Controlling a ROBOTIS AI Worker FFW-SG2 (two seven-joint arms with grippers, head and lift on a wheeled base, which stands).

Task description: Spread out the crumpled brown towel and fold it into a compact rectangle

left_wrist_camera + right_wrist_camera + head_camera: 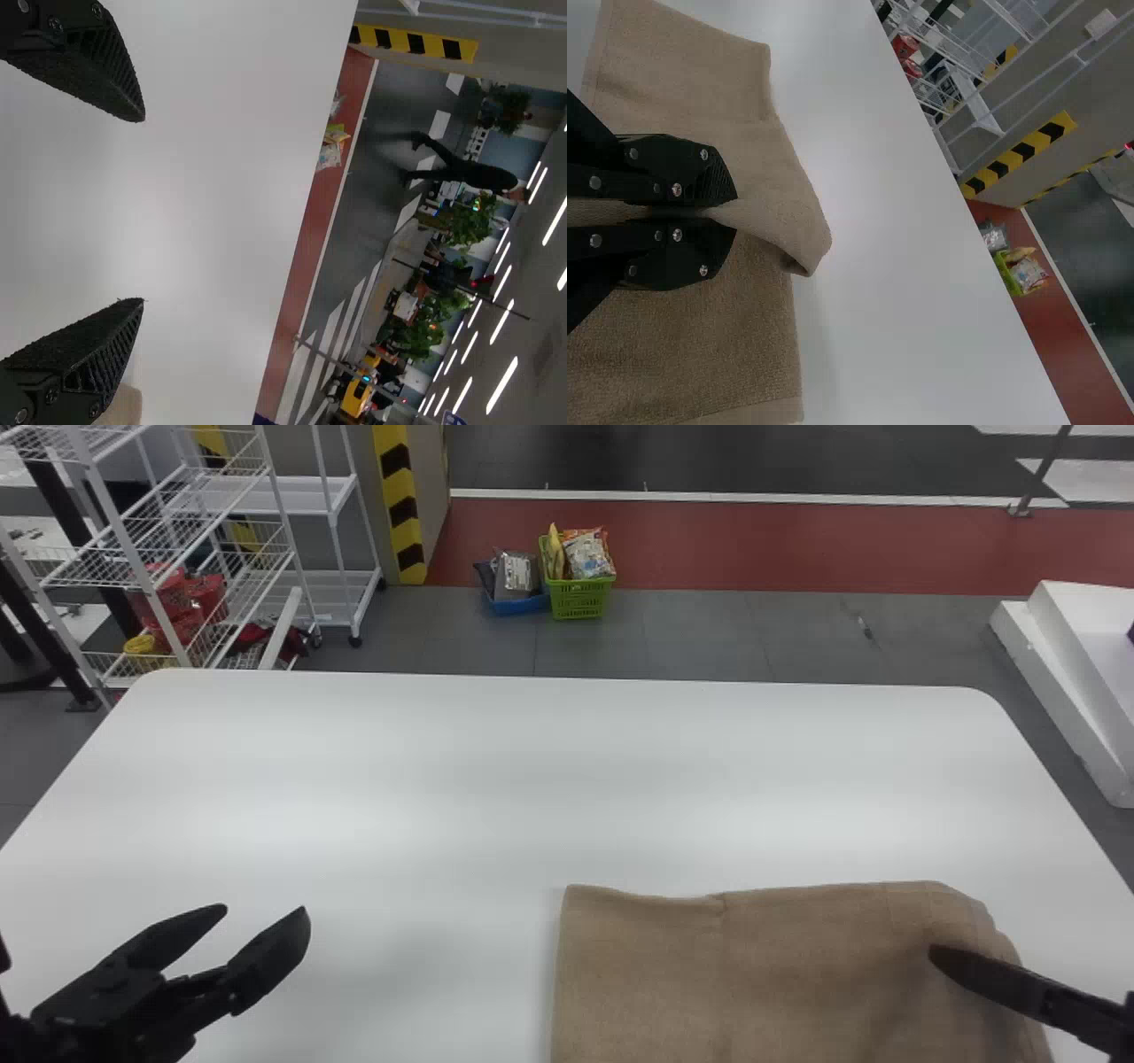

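The brown towel (753, 965) lies fairly flat at the table's near edge, right of centre, with wrinkles toward its right side. My right gripper (941, 955) is over the towel's right part. In the right wrist view, my right gripper (735, 210) is closed on a raised fold of the towel (784, 217), whose tip sticks out past the fingers. At the lower left, my left gripper (264, 914) stands open above bare table, well to the left of the towel. The left wrist view has my left gripper (143, 211) with fingers wide apart and a bit of towel (124, 405) beside one finger.
The white table (443, 779) stretches forward and left of the towel. On the floor beyond are a green basket (578, 598) and a blue one (518, 605); a white wire rack (133, 540) stands at the far left, a white platform (1063, 682) at the right.
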